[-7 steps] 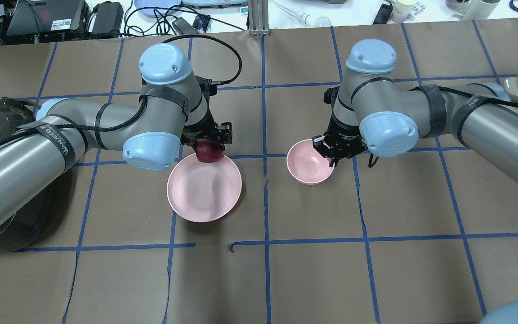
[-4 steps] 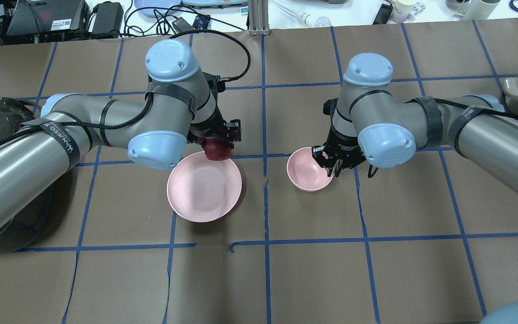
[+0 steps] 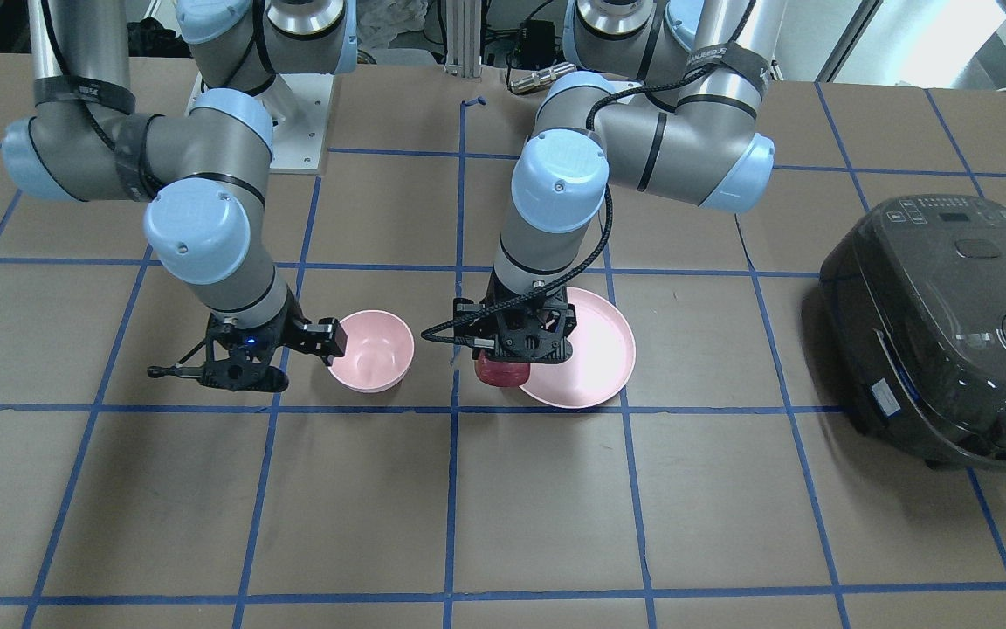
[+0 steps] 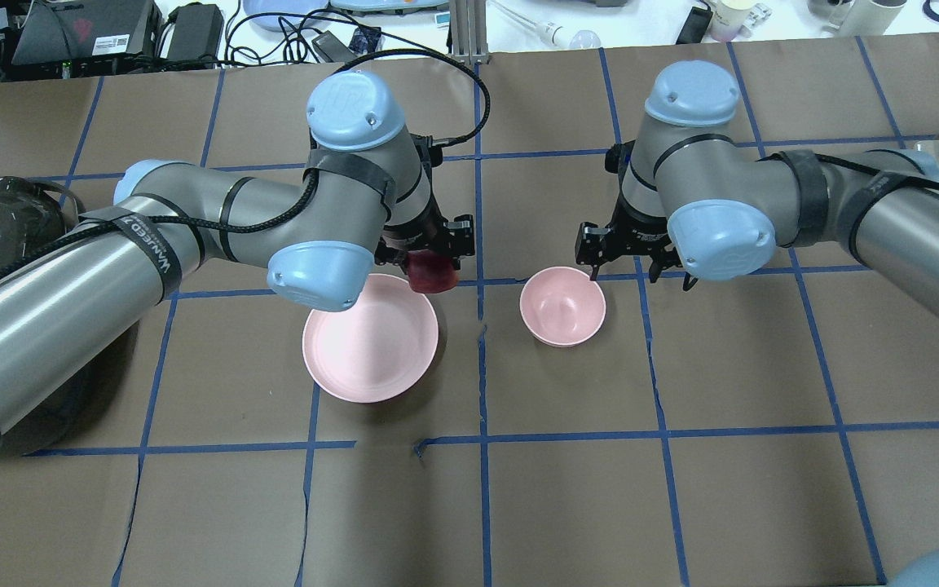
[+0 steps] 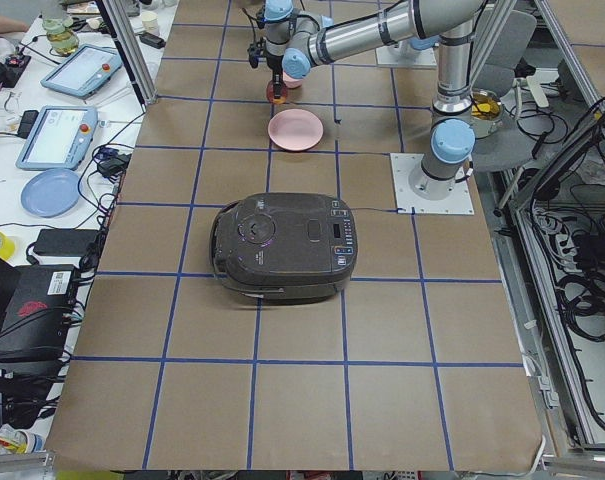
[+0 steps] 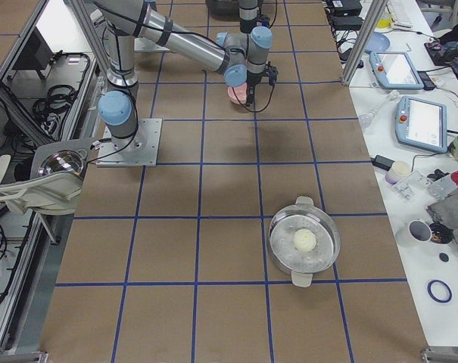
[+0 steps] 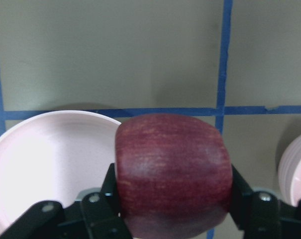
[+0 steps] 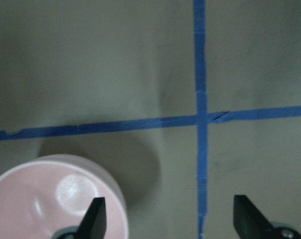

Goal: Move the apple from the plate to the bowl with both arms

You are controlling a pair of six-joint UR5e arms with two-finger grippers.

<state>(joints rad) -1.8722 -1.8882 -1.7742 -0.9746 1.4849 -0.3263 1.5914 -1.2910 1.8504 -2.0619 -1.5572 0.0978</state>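
- The left gripper (image 4: 430,259) is gripping the apple (image 4: 434,277), its jaws closed against the fruit's two sides, as the left wrist view shows
- The apple (image 7: 172,169) is hanging in the air, clear of the plate (image 4: 355,359), over the plate's rim on the side facing the bowl (image 4: 563,308)
- The plate is lying bare on the brown table (image 4: 567,489), and the bowl is standing near it with nothing inside
- The right gripper (image 8: 171,219) is hovering with its jaws spread wide and gripping nothing
- One of its fingers (image 8: 94,215) is showing over the bowl's (image 8: 36,199) rim, the other well off to the side over the table
- A dark rice cooker (image 3: 940,332) is sitting on the table on the robot's left, well apart from the plate (image 3: 599,358)
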